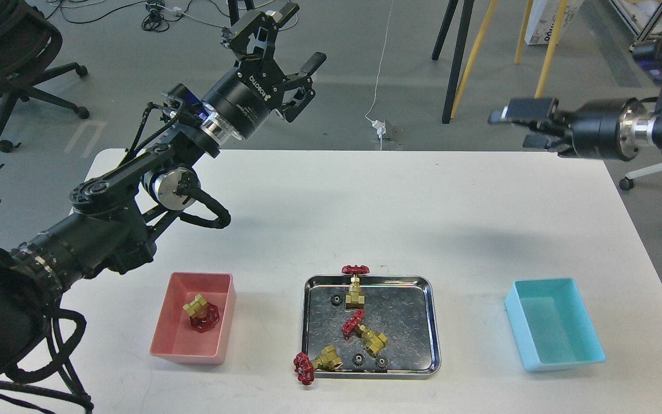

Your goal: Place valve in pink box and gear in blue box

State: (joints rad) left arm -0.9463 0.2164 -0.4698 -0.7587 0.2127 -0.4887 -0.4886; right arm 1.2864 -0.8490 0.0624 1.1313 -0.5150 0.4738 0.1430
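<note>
One valve (201,313) lies in the pink box (216,280) at the front left. Three more valves (355,287) (364,333) (315,362) are in the steel tray (431,322) at front centre; the last one's red handwheel hangs over the front-left rim. Three black gears (335,299) (357,360) (381,362) show in the tray. The blue box (513,310) stands at the front right, and I see nothing in it. My left gripper (299,34) is open and empty, high beyond the table's far left. My right gripper (510,127) is open and empty, above the far right edge.
The white table (331,218) ends below both grippers in my view. An office chair (3,63) stands on the floor at the far left. Black tripod legs (454,63) and yellow legs (546,57) stand behind the table. My left arm (107,224) spans the table's left side above the pink box.
</note>
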